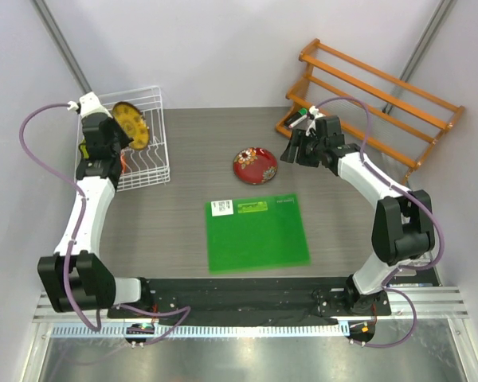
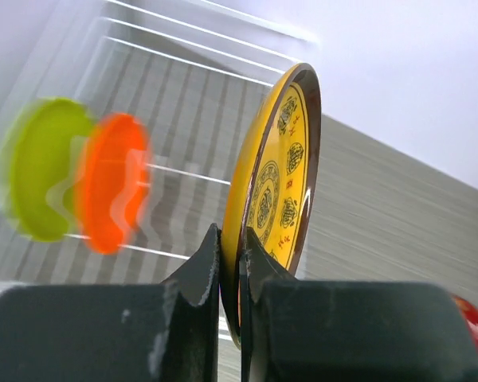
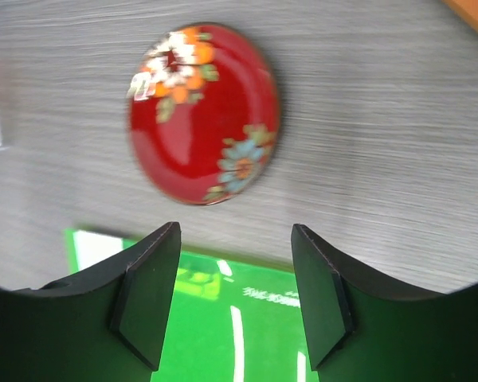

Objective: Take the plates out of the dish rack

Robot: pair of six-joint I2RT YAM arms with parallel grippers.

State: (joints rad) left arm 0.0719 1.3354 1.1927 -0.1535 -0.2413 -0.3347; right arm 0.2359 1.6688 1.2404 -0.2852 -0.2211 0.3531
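My left gripper (image 1: 121, 135) is shut on the rim of the brown-yellow patterned plate (image 1: 131, 125), holding it on edge above the white wire dish rack (image 1: 147, 177). In the left wrist view the plate (image 2: 279, 183) stands between the fingers (image 2: 203, 270), and the lime green plate (image 2: 36, 167) and orange plate (image 2: 111, 183) stand blurred in the rack below. The dark red floral plate (image 1: 255, 165) lies face up on the table. My right gripper (image 1: 293, 150) is open and empty, just right of the red plate (image 3: 203, 111).
A flat green square mat (image 1: 256, 233) lies in the middle near the front. An orange wooden slatted shelf rack (image 1: 374, 99) stands at the back right, close behind my right arm.
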